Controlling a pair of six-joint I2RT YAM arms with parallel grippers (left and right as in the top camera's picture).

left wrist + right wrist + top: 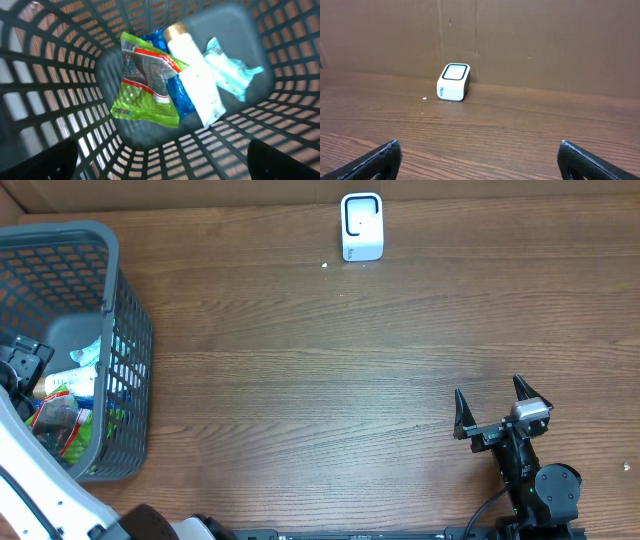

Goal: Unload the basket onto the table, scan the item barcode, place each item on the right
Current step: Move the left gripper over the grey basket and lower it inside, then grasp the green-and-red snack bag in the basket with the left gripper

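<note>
Brown desk (320,380); basket (128,360) at frame left; green pouch (142,95) judged light, slippery, best pinched at its edge; left end effector (162,162), right end effector (488,390) released

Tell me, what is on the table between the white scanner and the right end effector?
Nothing: just bare wooden table, as the right wrist view shows, from the scanner to the open right end effector.
</note>
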